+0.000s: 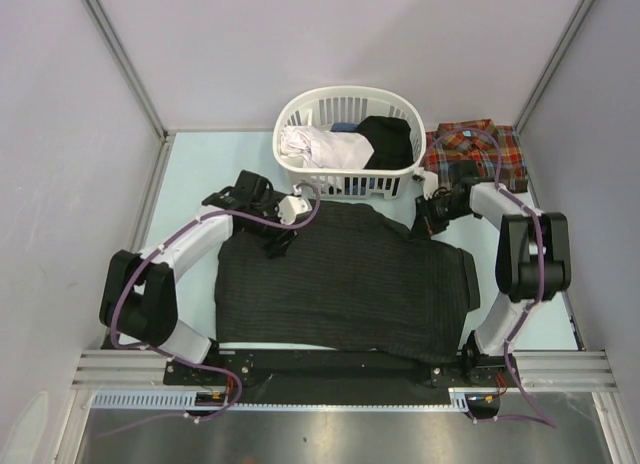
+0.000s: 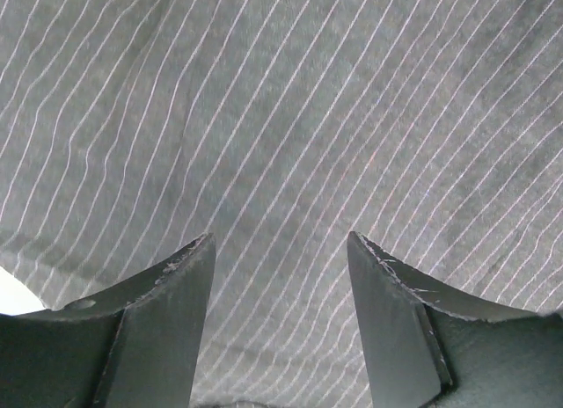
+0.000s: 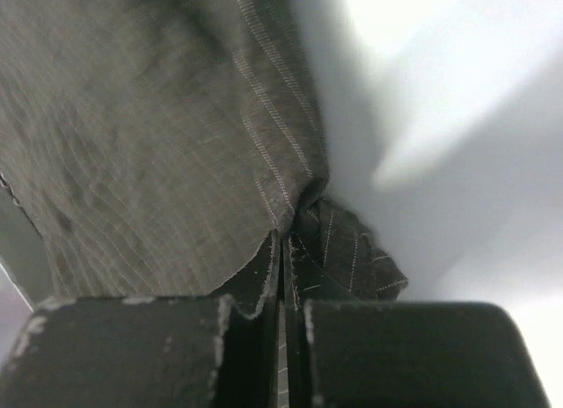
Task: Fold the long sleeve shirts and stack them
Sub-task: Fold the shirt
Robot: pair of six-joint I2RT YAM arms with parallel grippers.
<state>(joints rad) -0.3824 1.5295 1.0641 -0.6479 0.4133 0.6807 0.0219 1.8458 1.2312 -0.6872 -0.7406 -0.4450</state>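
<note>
Pinstriped shirt [image 1: 345, 284]: spread on worktop [image 1: 195, 169]. Left gripper [image 2: 281, 250]: wide, over its cloth. Right gripper [image 3: 283, 250]: clamped on its edge. Plaid shirt [image 1: 485, 154]: far right.

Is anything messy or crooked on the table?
A little. The pinstriped shirt lies crooked, its right edge bunched near the right arm, and its far corner is puckered where the right gripper pinches it. The plaid shirt sits folded in the far right corner beside the basket. Nothing looks torn or spilled.

Spread fingers [image 2: 180, 311] over pinstriped shirt [image 2: 290, 118].
</note>
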